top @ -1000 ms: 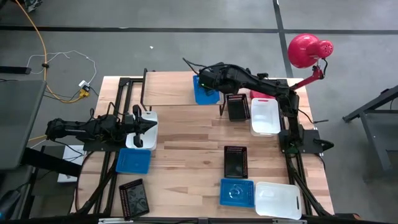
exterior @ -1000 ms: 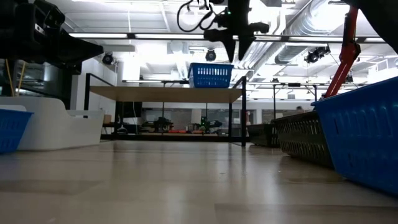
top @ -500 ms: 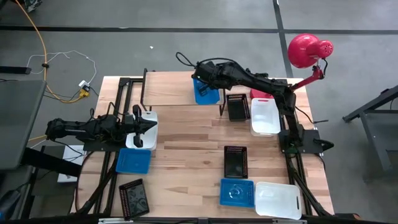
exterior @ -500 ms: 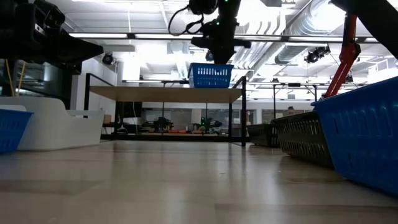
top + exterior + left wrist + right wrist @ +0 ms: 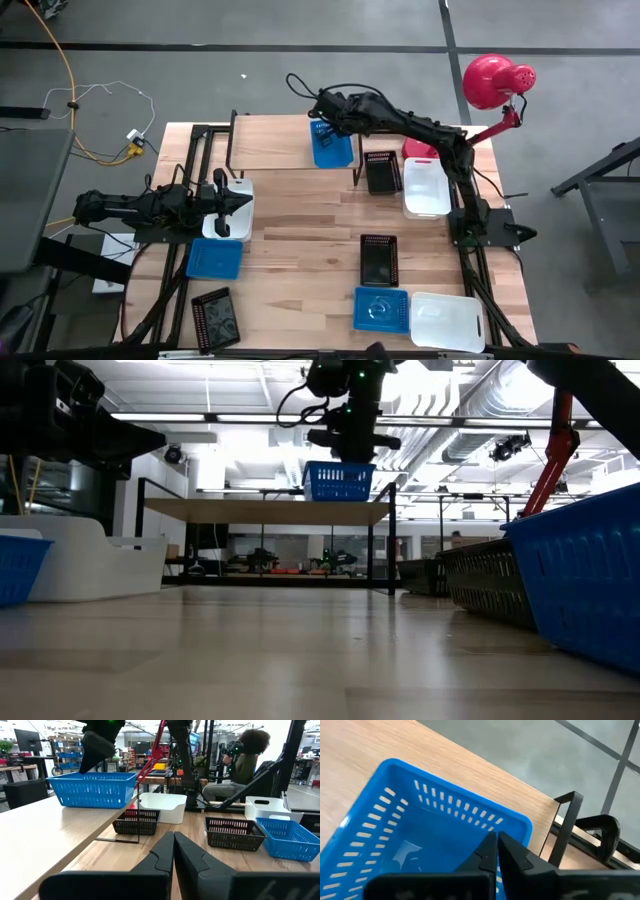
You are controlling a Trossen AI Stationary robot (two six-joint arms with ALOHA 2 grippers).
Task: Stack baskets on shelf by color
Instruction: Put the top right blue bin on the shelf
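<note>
A blue basket (image 5: pixel 332 148) stands on its base at the right end of the shelf (image 5: pixel 272 145); the low view shows the blue basket (image 5: pixel 340 481) there too. My right gripper (image 5: pixel 497 838) is shut and hangs over the basket's far end, fingers pointing down into it. At the table's left, my left gripper (image 5: pixel 173 839) is shut with nothing between its fingers, above a white basket (image 5: pixel 228 212). Other baskets lie on the table: black (image 5: pixel 382 172), white (image 5: pixel 427 187), black (image 5: pixel 378 260), blue (image 5: pixel 381 310), white (image 5: pixel 447 320), blue (image 5: pixel 214 260), black (image 5: pixel 215 318). My right gripper's shut fingertips (image 5: pixel 490 845) stand over the inside of the blue basket near its far wall (image 5: pixel 470 807), coming from above at a slant. Whether they touch the basket, I cannot tell.
A red lamp (image 5: pixel 495 80) on a red arm leans in from the far right corner. Black frame bars run along both sides of the table. The shelf top left of the blue basket is bare wood. A person sits beyond the table in the left wrist view.
My right gripper has gone toward the table's left and a little toward its far edge, ending over the blue basket's far end. The basket has stayed where it was on the shelf.
</note>
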